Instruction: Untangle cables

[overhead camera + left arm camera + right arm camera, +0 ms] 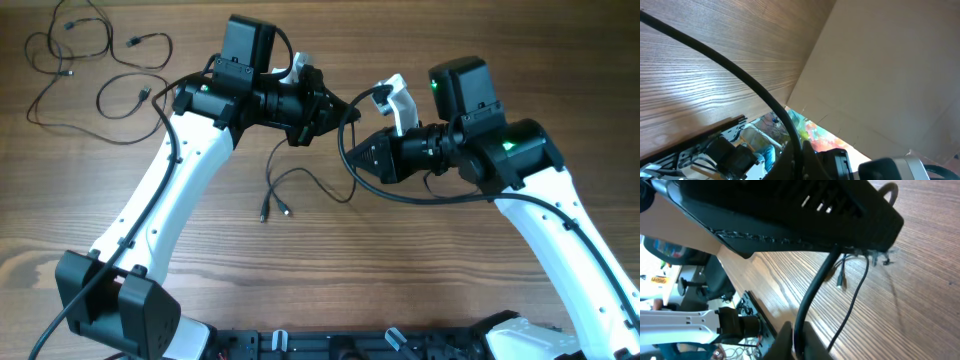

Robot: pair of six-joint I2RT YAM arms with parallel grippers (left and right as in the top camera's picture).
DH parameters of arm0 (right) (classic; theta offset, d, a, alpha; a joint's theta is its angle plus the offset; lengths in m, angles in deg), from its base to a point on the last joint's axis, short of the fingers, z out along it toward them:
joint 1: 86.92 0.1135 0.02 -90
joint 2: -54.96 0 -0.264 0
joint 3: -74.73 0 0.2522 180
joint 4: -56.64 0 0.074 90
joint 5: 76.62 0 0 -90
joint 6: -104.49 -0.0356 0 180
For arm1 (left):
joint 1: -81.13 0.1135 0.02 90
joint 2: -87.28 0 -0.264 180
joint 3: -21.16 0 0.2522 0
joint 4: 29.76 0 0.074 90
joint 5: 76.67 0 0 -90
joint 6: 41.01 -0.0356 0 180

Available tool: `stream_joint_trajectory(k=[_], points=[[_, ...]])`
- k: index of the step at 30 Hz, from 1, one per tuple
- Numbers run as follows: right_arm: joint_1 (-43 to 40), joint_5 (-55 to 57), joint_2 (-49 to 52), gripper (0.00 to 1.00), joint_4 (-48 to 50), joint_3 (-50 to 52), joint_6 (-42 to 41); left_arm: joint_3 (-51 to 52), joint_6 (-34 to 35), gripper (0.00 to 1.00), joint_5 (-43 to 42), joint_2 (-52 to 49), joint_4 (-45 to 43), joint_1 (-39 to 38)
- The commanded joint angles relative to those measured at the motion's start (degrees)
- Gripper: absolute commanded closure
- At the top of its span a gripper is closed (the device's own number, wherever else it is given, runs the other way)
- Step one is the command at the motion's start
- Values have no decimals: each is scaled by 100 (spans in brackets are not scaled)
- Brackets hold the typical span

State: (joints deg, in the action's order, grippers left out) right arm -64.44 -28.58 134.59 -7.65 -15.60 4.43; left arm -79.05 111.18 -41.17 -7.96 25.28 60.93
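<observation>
My two grippers meet above the middle of the table. The left gripper (350, 112) is shut on a black cable (730, 67), which runs between its fingers (798, 149). The right gripper (355, 148) sits just below it, shut on the same black cable (812, 290) a short way along (796, 326). This stretch rises to the underside of the left gripper (790, 210). A thin strand (275, 180) hangs down from the grippers to the wood, ending in small plugs (265, 215); one plug (840, 282) dangles in the right wrist view. More loose cables (100, 55) lie looped at the far left.
A thicker black cord (400, 198) curves under the right arm, and another (160, 110) runs along the left arm. The table's side edge (795, 95) meets a tan wall. A black rail (330, 345) lines the near edge.
</observation>
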Motion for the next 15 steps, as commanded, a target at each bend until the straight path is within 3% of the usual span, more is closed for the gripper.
stream_joint_trajectory(k=[1,2,4,5,8,15], points=[[17,26,-68,78,-15,-105,-229,-57,-44,96,400,118,-55,26],[17,153,-68,63,-63,-105,-243,-57,-42,96,577,120,-55,66],[17,848,-68,15,-317,-105,-461,-57,-15,96,911,177,-37,181],[17,1349,-68,4,-492,-105,-691,-57,72,96,1259,271,70,254],[17,1845,-68,0,-702,-105,-876,-57,131,96,1853,629,210,385],[17,1840,-22,0,-651,-70,-949,-57,131,96,1958,1954,140,678]])
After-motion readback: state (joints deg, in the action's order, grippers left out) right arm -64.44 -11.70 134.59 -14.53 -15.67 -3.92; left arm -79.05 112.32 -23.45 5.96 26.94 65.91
